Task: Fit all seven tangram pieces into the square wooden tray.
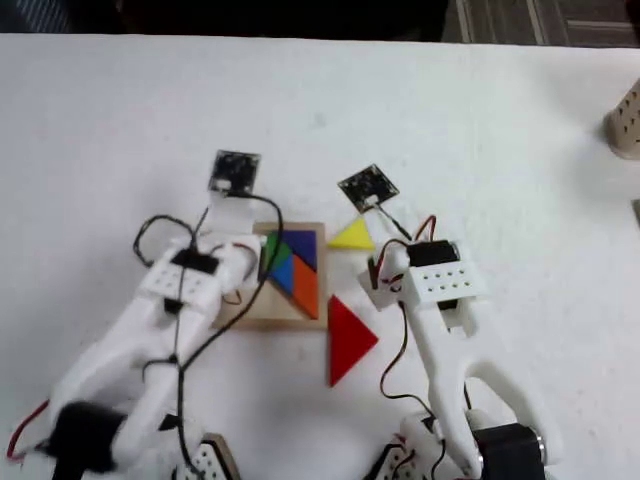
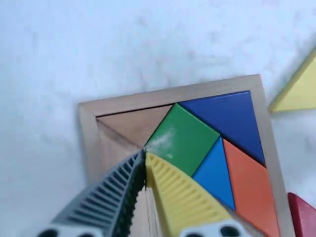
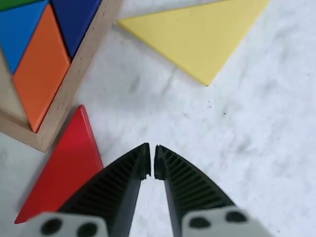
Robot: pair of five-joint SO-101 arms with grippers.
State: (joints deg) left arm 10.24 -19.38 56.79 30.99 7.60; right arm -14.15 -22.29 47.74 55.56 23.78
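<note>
Left wrist view puts the left end effector [image 2: 144, 157] clenched on nothing, its grey and yellow fingers meeting tip to tip over the bare floor of the square wooden tray [image 2: 168, 96], right at a corner of the green square [image 2: 182, 138]. Seated with that square are the dark blue triangle [image 2: 227, 118], the light blue triangle [image 2: 215, 173] and the orange parallelogram [image 2: 247, 187], all lying flush. In the high view the unfilled pocket is the tray's 9 o'clock side, under this arm. The right end effector [image 3: 152, 162] is likewise pinched almost shut and empty, above the bench [image 1: 450, 120] between the two loose pieces. The red triangle [image 3: 64, 173] lies flat just off the tray's 4 o'clock corner, and the yellow triangle [image 3: 197, 34] just off its 2 o'clock corner. These look like thin, rigid, light tiles with smooth painted faces, so I judge they will skid rather than bend. Lying flat they offer little to pinch from above, so the likeliest hold is across two edges near a tip. The tray's raised rim would stop a plain slide, so each tile must be lifted over it. Open bench spreads from 12 to 3 o'clock, while the left arm crowds the pocket.
</note>
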